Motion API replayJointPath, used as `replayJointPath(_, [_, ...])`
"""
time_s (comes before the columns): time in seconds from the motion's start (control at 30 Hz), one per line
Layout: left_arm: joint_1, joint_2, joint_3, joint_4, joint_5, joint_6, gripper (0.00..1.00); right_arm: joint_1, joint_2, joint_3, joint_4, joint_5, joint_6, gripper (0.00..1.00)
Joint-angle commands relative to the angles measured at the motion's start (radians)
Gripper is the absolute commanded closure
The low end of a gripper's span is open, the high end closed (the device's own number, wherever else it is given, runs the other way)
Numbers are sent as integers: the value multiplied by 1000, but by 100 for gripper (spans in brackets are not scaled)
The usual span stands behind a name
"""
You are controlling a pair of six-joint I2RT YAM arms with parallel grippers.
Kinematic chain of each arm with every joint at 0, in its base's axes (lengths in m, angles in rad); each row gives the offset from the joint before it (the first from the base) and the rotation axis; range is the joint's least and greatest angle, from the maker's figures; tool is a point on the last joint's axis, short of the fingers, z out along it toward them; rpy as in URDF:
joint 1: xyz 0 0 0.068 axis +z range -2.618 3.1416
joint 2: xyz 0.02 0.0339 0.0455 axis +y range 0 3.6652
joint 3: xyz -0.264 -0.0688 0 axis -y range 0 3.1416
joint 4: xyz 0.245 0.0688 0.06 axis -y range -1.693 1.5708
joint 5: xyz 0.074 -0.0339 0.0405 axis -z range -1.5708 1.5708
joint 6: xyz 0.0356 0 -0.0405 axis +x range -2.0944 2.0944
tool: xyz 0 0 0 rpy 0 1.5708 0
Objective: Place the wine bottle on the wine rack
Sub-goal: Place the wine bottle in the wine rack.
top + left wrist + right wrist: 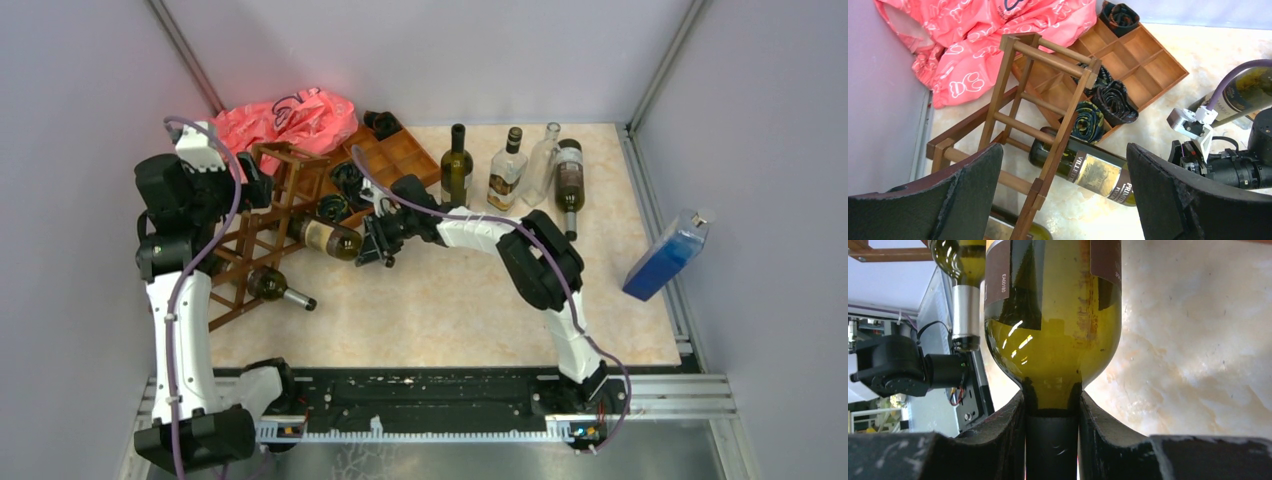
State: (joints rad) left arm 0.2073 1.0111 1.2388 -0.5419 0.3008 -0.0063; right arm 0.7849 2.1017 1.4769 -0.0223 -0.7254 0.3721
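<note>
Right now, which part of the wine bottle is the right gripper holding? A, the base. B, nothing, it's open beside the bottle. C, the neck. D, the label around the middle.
C: in the right wrist view the right gripper is shut around the narrow neck of the wine bottle, just below its shoulder.

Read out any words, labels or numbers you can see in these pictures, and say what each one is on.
"VILLE", rest unclear: gold label of the wine bottle, lying partly inside the wine rack.
"EA00180": dark label on the same bottle, whose neck is held in the right gripper.
Labels on the back bottles: too small to read.
Dark print on the pink bag: cut off, unreadable.
</note>
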Motion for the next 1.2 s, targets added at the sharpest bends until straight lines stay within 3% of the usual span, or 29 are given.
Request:
replayJointPath(0.0, [-3,-29,1,-28,-80,20,1,19,8,135,175,-54,33,100])
replayJointPath(1.17, [-3,-77,-9,-61,-103,29,1,76,307,561,177,-89,253,100])
